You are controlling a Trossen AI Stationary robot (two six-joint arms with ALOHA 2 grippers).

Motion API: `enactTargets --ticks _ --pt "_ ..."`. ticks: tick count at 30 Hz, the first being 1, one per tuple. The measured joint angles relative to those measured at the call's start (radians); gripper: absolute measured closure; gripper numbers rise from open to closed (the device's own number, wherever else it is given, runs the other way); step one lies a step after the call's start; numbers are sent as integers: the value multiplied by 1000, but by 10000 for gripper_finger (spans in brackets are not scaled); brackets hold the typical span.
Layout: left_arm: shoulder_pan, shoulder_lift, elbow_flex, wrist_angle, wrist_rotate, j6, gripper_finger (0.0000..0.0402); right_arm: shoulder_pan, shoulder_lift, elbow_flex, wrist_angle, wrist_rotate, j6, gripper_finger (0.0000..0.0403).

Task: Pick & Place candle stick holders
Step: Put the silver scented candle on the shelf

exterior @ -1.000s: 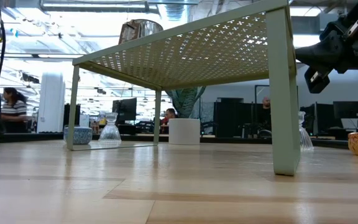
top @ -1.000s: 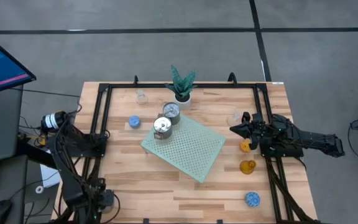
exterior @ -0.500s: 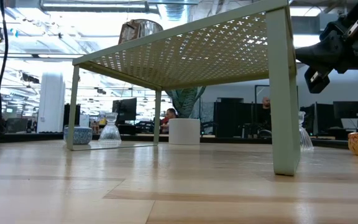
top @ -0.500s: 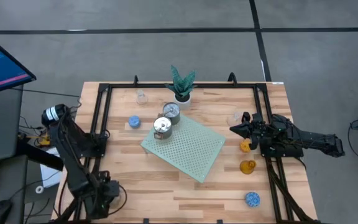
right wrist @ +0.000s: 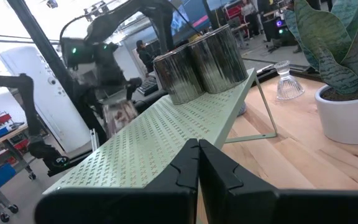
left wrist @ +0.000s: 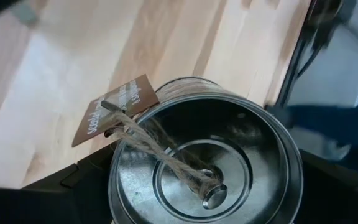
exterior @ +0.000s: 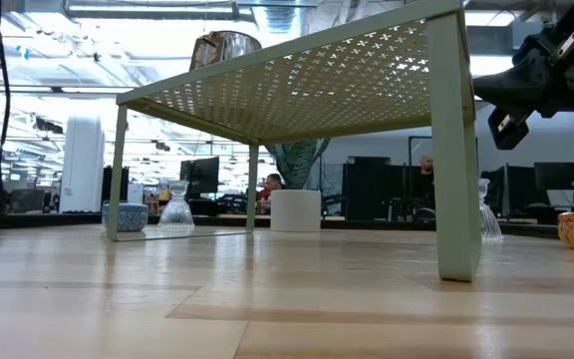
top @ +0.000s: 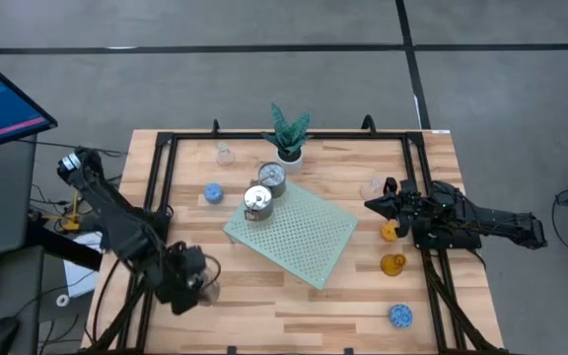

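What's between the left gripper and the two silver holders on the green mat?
In the high view, only bare wood tabletop and the mat's near corner lie between the left gripper and the two silver holders.

Two metal holders (top: 264,189) stand on the mat's (top: 299,237) far-left corner; the plant (top: 289,135) sits behind, by the table's (top: 264,316) far edge.

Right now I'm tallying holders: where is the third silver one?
In the high view, the silver holder is at the table's near-left, carried in the left hand, off the green shelf.
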Motion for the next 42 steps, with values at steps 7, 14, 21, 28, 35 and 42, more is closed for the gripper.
enactTargets --ticks 7,14,21,28,35,42 --pt "103 -106 44 5 -62 12 49 0 0 0 0 0 0 403" --pt "215 -121 133 5 -105 114 48 0 0 0 0 0 0 403" --pt "371 -120 140 -74 -103 129 48 0 0 0 0 0 0 403" --pt "497 -120 140 -80 -35 203 48 0 0 0 0 0 0 403" --pt "587 -119 161 -115 -5 268 48 0 0 0 0 0 0 403" --pt "651 -89 180 -124 -5 347 48 0 0 0 0 0 0 403"
